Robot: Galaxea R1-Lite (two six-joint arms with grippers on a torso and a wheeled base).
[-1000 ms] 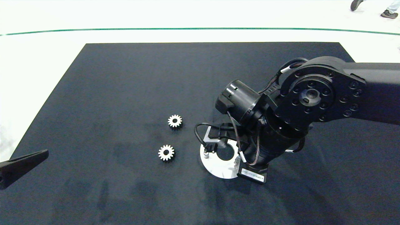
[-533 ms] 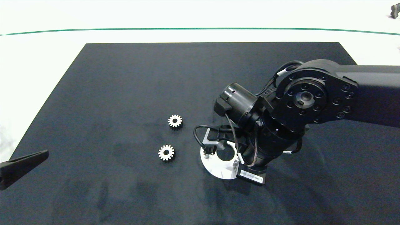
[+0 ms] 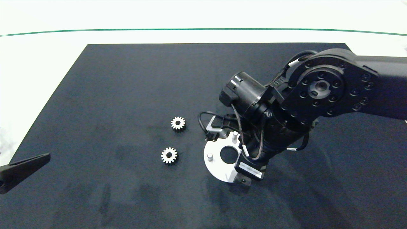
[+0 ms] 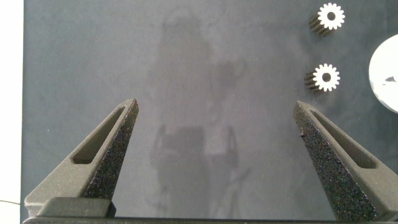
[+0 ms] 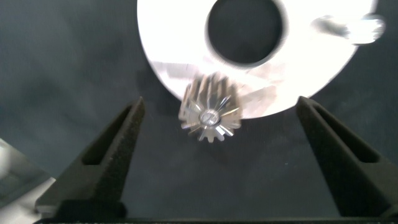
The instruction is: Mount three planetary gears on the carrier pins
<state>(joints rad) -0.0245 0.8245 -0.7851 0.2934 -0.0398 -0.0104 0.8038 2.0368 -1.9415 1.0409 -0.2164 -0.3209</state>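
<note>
Two planetary gears [image 3: 178, 123] [image 3: 169, 155] lie flat on the dark mat, left of the white disc [image 3: 219, 170]. Two carrier pins [image 3: 210, 156] [image 3: 235, 135] stand bare on the disc. My right arm hangs over the disc's right side and hides the rest of it. In the right wrist view a third gear [image 5: 210, 116] sits on a pin at the disc's [image 5: 168, 62] rim, with the pin's tip showing in its bore. My right gripper [image 5: 221, 104] is open, one finger on each side of that gear and not touching it. My left gripper [image 4: 214, 104] is open and parked at the mat's near left.
The left wrist view also shows the two loose gears [image 4: 330, 15] [image 4: 325, 76] and the disc's edge [image 4: 385, 71]. The dark mat [image 3: 127, 79] covers the table. A pale floor with a green line [image 3: 203, 29] lies beyond it.
My right arm has lifted and drawn back toward the far side, uncovering two pins on the disc. The two loose gears and my left gripper have not moved.
</note>
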